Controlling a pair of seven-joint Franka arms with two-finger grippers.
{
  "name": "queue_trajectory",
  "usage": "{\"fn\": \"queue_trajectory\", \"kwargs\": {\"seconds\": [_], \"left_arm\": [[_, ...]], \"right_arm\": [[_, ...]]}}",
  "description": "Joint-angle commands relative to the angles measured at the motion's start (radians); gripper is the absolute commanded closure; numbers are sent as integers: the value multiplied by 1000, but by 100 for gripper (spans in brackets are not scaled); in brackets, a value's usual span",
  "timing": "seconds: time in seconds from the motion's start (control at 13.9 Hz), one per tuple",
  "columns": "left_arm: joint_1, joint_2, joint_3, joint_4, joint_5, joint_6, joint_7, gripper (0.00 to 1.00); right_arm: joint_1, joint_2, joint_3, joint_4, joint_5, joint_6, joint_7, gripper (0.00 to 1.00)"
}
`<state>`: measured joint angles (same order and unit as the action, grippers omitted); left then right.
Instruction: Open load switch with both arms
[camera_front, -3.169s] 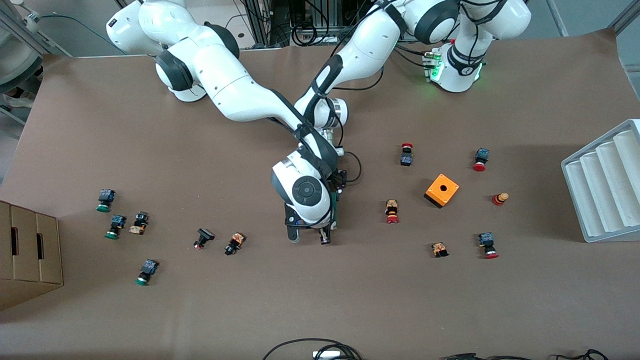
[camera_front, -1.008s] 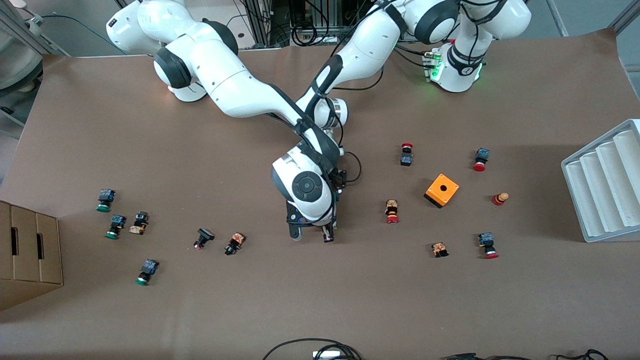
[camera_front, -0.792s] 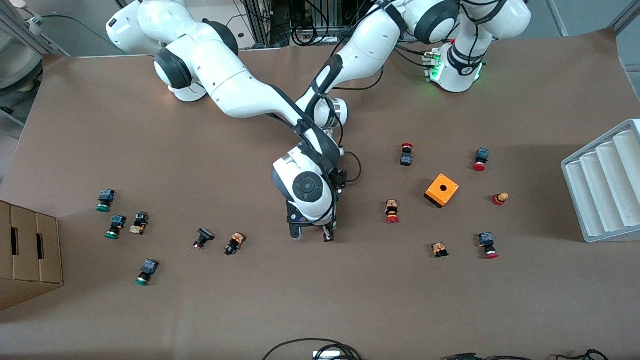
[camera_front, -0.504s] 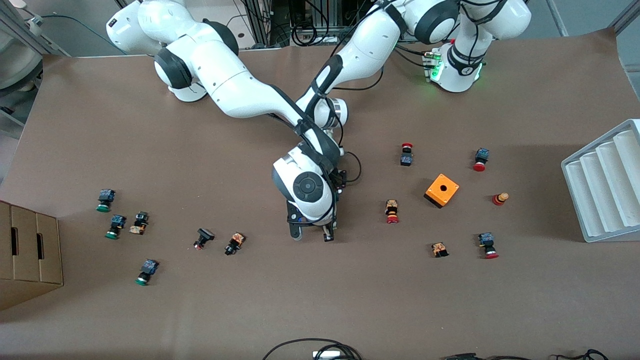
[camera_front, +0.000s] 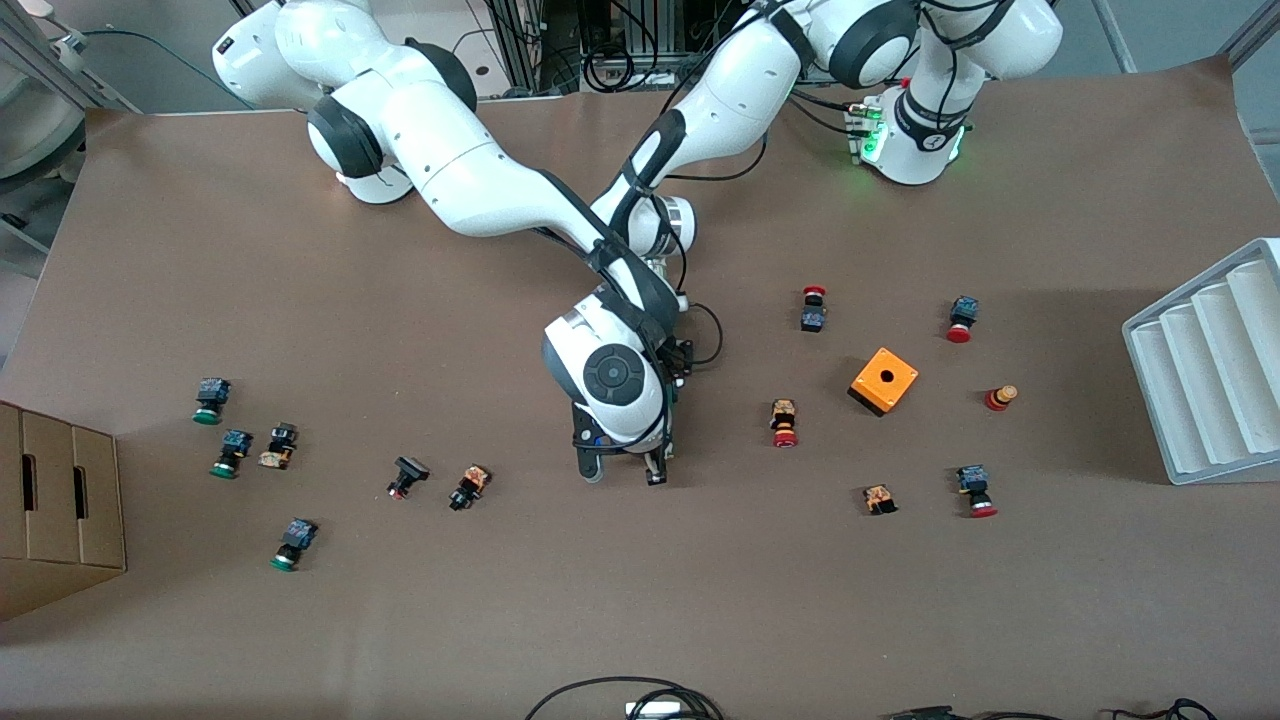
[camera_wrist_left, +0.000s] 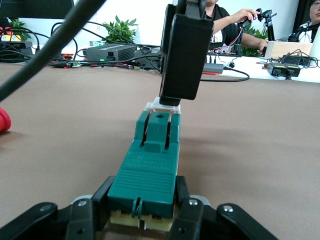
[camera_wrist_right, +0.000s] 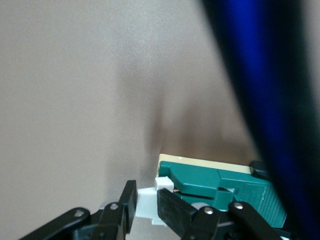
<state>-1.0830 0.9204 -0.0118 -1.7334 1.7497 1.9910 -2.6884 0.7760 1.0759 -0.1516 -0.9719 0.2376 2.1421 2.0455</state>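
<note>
Left wrist view: left gripper (camera_wrist_left: 142, 210) clamps load switch (camera_wrist_left: 150, 167); right gripper (camera_wrist_right: 145, 210) is at its tab, still part open.

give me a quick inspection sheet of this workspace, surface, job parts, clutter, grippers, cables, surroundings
surface: brown table cover, no spills seen
job's things: dark-green load switch with white tab, held in the left gripper over the middle of the table
clutter: orange box with a hole toward the left arm's end; small red-capped push buttons around it; green-capped push buttons toward the right arm's end
grippers: left gripper shut on the load switch body; right gripper closing its fingers around the white tab end
cables: black loops at the table edge nearest the front camera
surroundings: cardboard box at the right arm's end, white ridged tray at the left arm's end
</note>
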Motion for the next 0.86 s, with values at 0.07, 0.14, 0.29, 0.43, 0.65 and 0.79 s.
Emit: {"fn": "queue_trajectory", "kwargs": {"seconds": [0.07, 0.14, 0.29, 0.43, 0.65, 0.79], "left_arm": [[12, 8, -4, 46, 8, 15, 15, 49], [12, 8, -4, 46, 8, 15, 15, 49], [12, 8, -4, 46, 8, 15, 15, 48], [12, 8, -4, 46, 8, 15, 15, 48], [12, 6, -4, 46, 7, 17, 15, 48], [12, 5, -4, 46, 7, 17, 15, 48]], "right_arm": [[-3, -17, 15, -5, 23, -45, 15, 74], [-3, -24, 17, -11, 23, -45, 15, 74], [-4, -31, 17, -16, 23, -45, 15, 74], [-4, -39, 17, -27, 23, -45, 15, 74], [-3, -54, 18, -51, 23, -44, 12, 74], [-1, -54, 18, -56, 23, -42, 13, 74]]}}
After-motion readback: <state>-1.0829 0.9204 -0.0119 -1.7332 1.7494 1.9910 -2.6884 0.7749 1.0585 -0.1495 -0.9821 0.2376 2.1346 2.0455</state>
